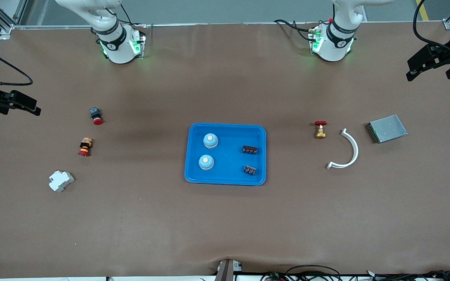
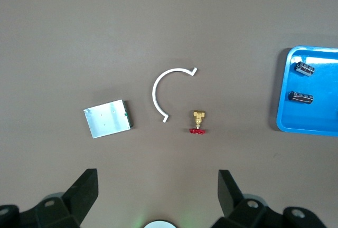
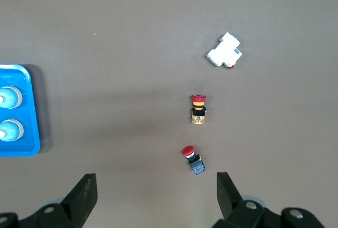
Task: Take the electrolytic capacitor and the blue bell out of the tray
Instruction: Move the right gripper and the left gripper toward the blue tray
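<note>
A blue tray [image 1: 231,134] sits mid-table. In it stand two light blue bells [image 1: 210,141] [image 1: 206,162] toward the right arm's end, and two black capacitors [image 1: 249,149] [image 1: 250,169] toward the left arm's end. The capacitors [image 2: 304,68] [image 2: 300,97] show in the left wrist view, the bells [image 3: 9,98] [image 3: 10,130] in the right wrist view. My left gripper [image 1: 430,72] [image 2: 157,180] is open and empty, high over the left arm's end of the table. My right gripper [image 1: 16,102] [image 3: 156,183] is open and empty, high over the right arm's end.
Toward the left arm's end lie a red-handled brass valve [image 1: 320,129], a white curved piece [image 1: 355,147] and a grey metal plate [image 1: 387,128]. Toward the right arm's end lie two red push buttons [image 1: 95,115] [image 1: 85,146] and a white breaker [image 1: 61,180].
</note>
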Robot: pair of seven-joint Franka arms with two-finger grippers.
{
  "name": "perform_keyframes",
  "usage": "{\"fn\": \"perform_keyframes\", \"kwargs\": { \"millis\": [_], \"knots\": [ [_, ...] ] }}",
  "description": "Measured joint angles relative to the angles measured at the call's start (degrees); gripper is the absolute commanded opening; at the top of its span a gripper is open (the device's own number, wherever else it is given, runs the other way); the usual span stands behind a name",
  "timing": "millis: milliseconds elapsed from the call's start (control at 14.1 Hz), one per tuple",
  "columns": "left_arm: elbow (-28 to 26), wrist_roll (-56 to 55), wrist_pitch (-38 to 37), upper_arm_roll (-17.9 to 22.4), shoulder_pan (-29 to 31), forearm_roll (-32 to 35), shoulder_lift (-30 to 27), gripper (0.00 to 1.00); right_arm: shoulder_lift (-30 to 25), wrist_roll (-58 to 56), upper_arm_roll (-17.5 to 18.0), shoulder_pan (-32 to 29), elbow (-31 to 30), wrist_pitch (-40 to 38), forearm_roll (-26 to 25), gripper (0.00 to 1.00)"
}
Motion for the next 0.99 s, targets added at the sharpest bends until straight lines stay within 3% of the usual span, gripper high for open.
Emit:
{"fn": "perform_keyframes", "kwargs": {
  "millis": [638,993],
  "knots": [
    [-0.2,-0.07,-0.46,0.06,0.09,0.0,0.77,1.0,0.0,0.73,0.14,0.04,-0.18,0.23,0.88,1.0],
    [-1.05,-3.9,-1.09,-0.27,-0.48,0.0,2.99,1.0,0.02,4.29,0.75,2.31,-4.71,3.58,2.61,1.0]
  ]
}}
